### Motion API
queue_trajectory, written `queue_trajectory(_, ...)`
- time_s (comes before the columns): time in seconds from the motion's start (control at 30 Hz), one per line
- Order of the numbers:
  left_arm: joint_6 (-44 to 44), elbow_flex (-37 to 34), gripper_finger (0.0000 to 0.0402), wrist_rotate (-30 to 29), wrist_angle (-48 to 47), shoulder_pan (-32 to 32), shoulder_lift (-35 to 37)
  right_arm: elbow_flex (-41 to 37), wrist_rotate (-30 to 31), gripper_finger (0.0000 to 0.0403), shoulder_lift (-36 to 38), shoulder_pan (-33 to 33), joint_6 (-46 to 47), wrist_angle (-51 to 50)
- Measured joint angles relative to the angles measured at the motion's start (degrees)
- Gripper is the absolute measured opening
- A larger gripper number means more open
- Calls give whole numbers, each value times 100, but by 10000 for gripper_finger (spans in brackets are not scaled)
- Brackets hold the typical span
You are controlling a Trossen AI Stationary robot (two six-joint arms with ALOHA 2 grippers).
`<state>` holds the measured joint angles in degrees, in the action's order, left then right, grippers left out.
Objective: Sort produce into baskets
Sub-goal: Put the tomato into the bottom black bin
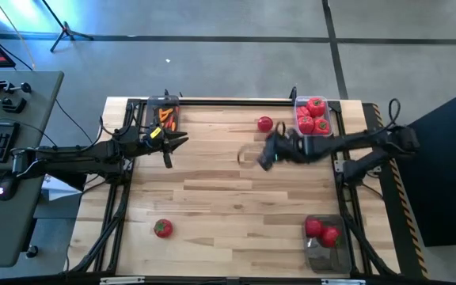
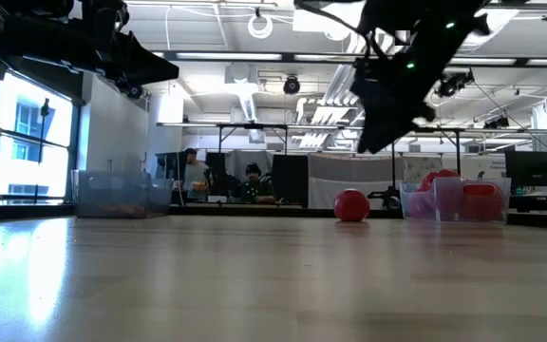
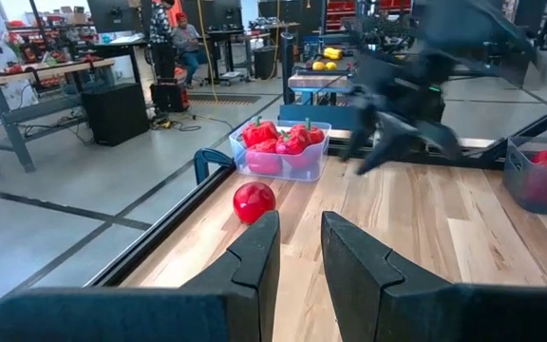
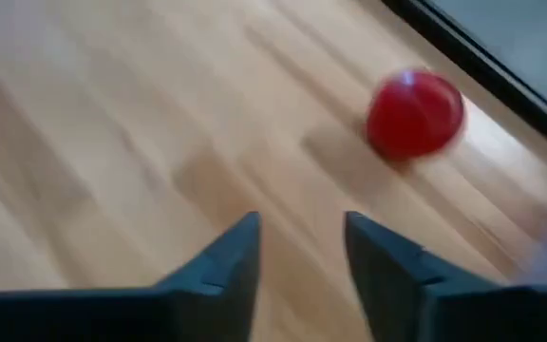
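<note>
Right gripper (image 1: 264, 157), slightly parted and empty, hovers at five o'clock of the small glossy red tomato (image 1: 265, 123); left gripper (image 1: 174, 142) narrow, empty.

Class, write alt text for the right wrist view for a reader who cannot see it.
A round red tomato lies on the wooden table ahead of the right end effector, whose two dark fingers stand apart and empty, not touching it.
</note>
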<state>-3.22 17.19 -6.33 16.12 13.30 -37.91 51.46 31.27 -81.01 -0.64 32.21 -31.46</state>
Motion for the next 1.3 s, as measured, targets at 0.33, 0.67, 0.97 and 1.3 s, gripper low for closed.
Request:
queue_trajectory(0.33,-1,-2,66,0,-2,0,0,0,-1248,315,0,-2336,20,846)
queue_trajectory(0.67,-34,-1,66,0,0,0,-1,151,-1486,330,-473,-2717,-35,1324)
queue_trajectory(0.97,-22,-2,66,2,-2,0,-4,1035,-1059,331,-1697,-2757,-264,684)
queue_trajectory(1.3,2,-2,66,4,-4,0,-4,1349,-971,331,-2403,-2752,-464,601)
